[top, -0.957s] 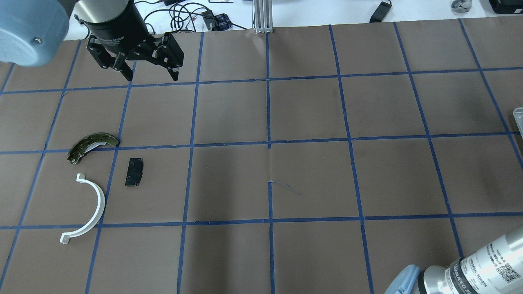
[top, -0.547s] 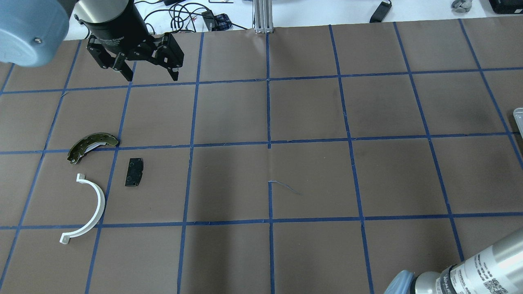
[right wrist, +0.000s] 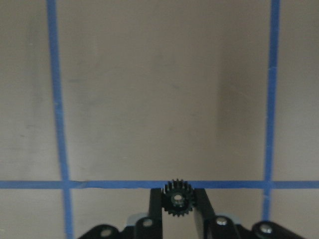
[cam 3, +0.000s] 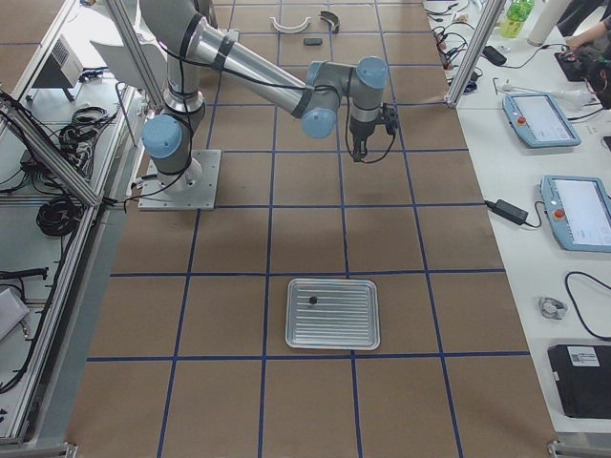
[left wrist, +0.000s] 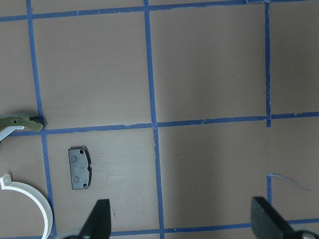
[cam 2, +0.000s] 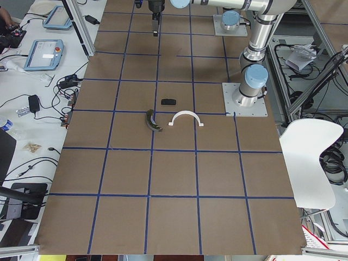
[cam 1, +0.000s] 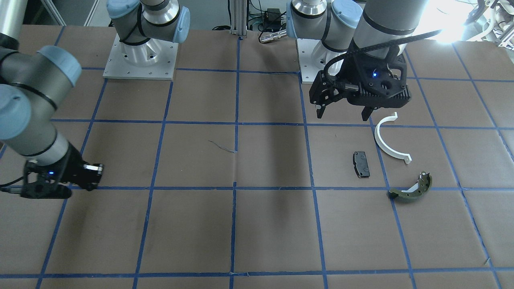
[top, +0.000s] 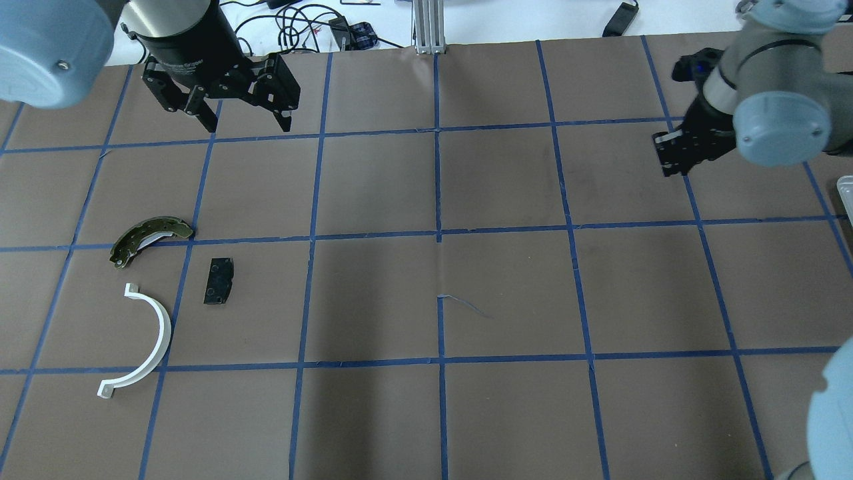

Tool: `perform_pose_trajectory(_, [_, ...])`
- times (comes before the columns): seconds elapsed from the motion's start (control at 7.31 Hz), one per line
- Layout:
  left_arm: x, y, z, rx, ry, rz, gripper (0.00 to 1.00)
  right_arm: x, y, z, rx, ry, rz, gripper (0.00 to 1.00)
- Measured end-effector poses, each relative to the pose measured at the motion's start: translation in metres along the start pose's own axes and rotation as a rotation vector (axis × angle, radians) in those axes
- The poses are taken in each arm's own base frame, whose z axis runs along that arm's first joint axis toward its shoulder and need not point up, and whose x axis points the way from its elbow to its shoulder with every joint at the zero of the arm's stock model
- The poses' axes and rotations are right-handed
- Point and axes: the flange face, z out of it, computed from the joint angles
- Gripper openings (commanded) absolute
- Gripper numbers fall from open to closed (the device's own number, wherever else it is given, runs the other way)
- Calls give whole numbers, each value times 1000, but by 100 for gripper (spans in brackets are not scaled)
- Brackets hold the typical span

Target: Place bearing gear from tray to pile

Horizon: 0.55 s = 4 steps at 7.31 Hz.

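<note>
My right gripper [right wrist: 177, 193] is shut on a small black toothed bearing gear [right wrist: 177, 199] and holds it above bare brown table. In the overhead view it [top: 672, 157] is at the far right. The pile lies far off at the left: a white half-ring [top: 150, 340], a black pad [top: 218, 281] and an olive-green shoe [top: 149, 237]. My left gripper [top: 246, 124] hangs open and empty beyond the pile. Its wrist view shows the pad [left wrist: 79, 168] and the shoe's tip [left wrist: 19, 123].
A ribbed metal tray [cam 3: 334, 339] sits on the robot's right end of the table with one small dark part [cam 3: 312, 301] on it; its corner shows at the overhead view's right edge [top: 845, 183]. Blue tape lines grid the brown table. Cables and devices lie beyond the far edge.
My right arm has swung from the bottom right corner of the overhead view up to the upper right. The left gripper and the pile have not moved.
</note>
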Motion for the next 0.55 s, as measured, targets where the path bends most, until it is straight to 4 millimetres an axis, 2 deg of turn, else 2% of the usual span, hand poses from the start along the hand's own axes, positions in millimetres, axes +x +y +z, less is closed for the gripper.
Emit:
perform_pose_trajectory(0.27, [0,0,0,0,0,0,100,-115,20,1,10,-10,19,11])
perform_pose_trajectory(0.41, [0,0,0,0,0,0,100,-165,33,-1,36,-14,26,11])
perform_pose_trajectory(0.55, [0,0,0,0,0,-1,100,-205,48,-4,55,-16,29,11])
